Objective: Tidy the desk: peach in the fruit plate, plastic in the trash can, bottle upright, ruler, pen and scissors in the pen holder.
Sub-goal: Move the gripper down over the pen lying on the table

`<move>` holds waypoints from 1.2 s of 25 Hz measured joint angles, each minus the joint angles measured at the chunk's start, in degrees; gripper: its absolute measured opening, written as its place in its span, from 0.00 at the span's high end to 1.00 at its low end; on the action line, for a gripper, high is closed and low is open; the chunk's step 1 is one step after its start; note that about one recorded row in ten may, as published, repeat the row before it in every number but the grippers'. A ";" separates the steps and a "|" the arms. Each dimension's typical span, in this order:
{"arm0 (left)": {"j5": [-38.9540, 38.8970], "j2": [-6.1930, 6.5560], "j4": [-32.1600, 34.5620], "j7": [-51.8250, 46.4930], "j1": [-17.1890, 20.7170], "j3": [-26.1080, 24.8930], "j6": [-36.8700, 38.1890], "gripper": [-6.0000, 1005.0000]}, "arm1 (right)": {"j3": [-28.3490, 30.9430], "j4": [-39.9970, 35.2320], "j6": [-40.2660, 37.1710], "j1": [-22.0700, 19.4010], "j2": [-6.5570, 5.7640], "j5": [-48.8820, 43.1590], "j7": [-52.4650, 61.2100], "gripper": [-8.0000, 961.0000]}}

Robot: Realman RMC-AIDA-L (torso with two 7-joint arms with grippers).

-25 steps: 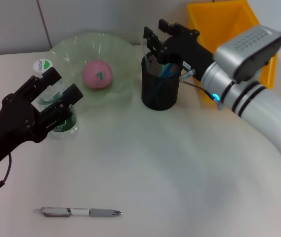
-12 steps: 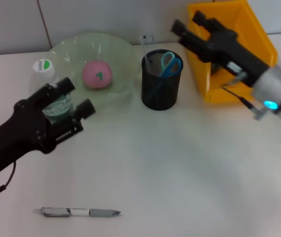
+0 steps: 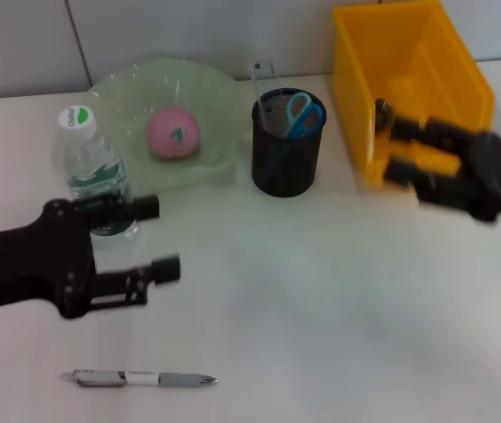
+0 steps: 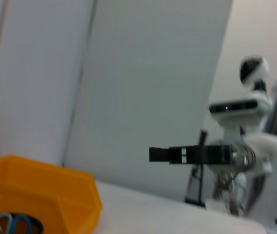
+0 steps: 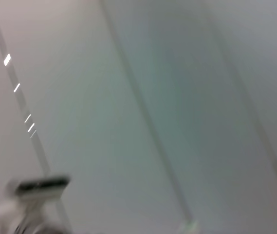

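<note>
Pen (image 3: 144, 380) lies flat on the desk (image 3: 320, 335) at about 7 o'clock, alone, well apart from everything; it looks like the one item left. Peach (image 3: 173, 133) sits in the plate (image 3: 118, 88) at 11 o'clock, bottle (image 3: 92, 172) stands upright at 10 o'clock just in front of the plate, scissors (image 3: 298, 115) and what looks like the ruler (image 3: 261, 75) stand in the holder (image 3: 285, 154) at 12 o'clock. Can (image 3: 408, 79) at 1 o'clock; no plastic visible on the desk.

Left gripper (image 3: 162, 238) hovers at 9 o'clock, fingers (image 3: 140, 208) spread wide, empty, pointing across the desk, just in front of the bottle and above the pen's area. Right gripper (image 3: 391, 141), blurred, sits at 2 o'clock in front of the can, fingers apart, holding nothing.

Step in hand, my guess: going for the pen with the left arm. Next move calls for dropping toward 7 o'clock, turning the jaws down and across the pen barrel, pinching mid-barrel, then carrying it to the holder.

In the way: the bottle stands near the left arm, an elbow swing could knock it. The holder already has scissors in it, so the pen needs a free gap.
</note>
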 joint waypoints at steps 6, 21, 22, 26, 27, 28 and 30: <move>23.83 -1.52 14.52 -14.09 -7.54 -6.44 7.45 0.22 | -0.63 -2.09 -3.92 1.00 -3.30 -9.39 5.76 0.19; 58.14 -7.31 23.45 -25.26 -23.07 6.71 14.06 0.22 | -0.42 -6.12 -3.31 5.28 -5.78 -16.41 9.44 0.19; 58.47 -7.31 23.49 -25.41 -23.12 7.24 13.92 0.22 | -0.54 -6.16 -3.30 5.63 -5.90 -16.66 9.65 0.19; 63.56 -7.36 24.52 -27.39 -23.21 12.61 12.40 0.22 | -0.85 -6.88 -3.31 6.90 -5.97 -17.77 10.40 0.19; 63.56 -7.36 24.52 -27.39 -23.21 12.61 12.40 0.22 | -0.74 -7.21 -3.26 7.11 -5.91 -18.06 10.57 0.19; 66.29 -7.45 25.22 -28.19 -22.87 15.36 11.76 0.22 | -0.65 -7.41 -3.16 7.29 -5.86 -18.24 10.76 0.19; 67.33 -7.48 25.38 -28.70 -22.80 16.70 11.66 0.22 | -0.55 -7.62 -2.85 7.51 -5.86 -18.35 11.13 0.19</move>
